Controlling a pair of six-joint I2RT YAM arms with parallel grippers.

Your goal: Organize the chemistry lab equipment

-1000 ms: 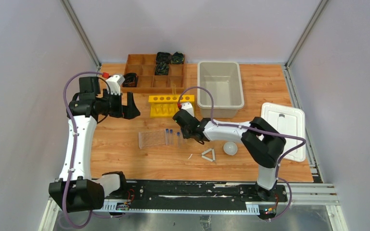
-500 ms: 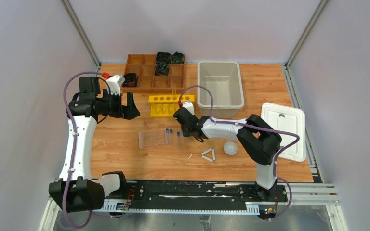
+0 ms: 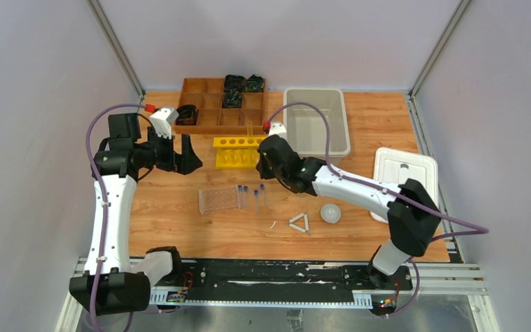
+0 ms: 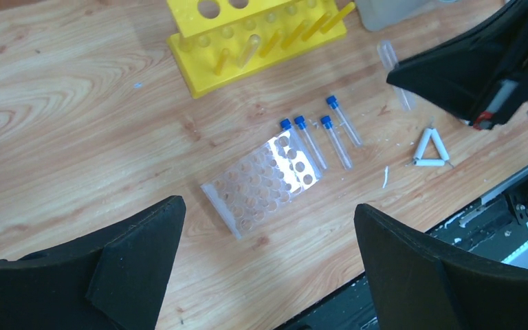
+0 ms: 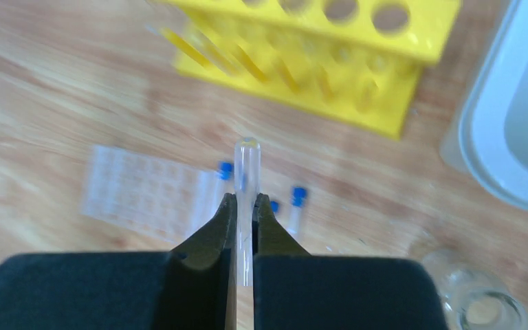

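Note:
My right gripper point(image 3: 266, 168) is shut on a thin clear glass tube point(image 5: 246, 175) and holds it above the table, just in front of the yellow tube rack point(image 3: 238, 151). The tube also shows in the left wrist view point(image 4: 392, 58). Several blue-capped tubes point(image 3: 250, 196) lie beside a clear well plate point(image 3: 219, 200). A white triangle point(image 3: 299, 223) and a white round dish point(image 3: 330, 212) lie nearer the front. A clear glass vessel point(image 5: 478, 306) stands by the right gripper point(image 5: 245, 197). My left gripper point(image 3: 180, 158) is open and empty, high above the table left of the rack.
A brown wooden divided tray point(image 3: 211, 104) with black coiled items stands at the back. A grey bin point(image 3: 316, 149) stands right of the rack, with a white lid point(image 3: 406, 183) at the far right. The rack point(image 4: 261, 41) holds one glass tube.
My right gripper has risen from the table by the blue-capped tubes and moved back toward the yellow rack, carrying the glass tube. The left arm has shifted only slightly.

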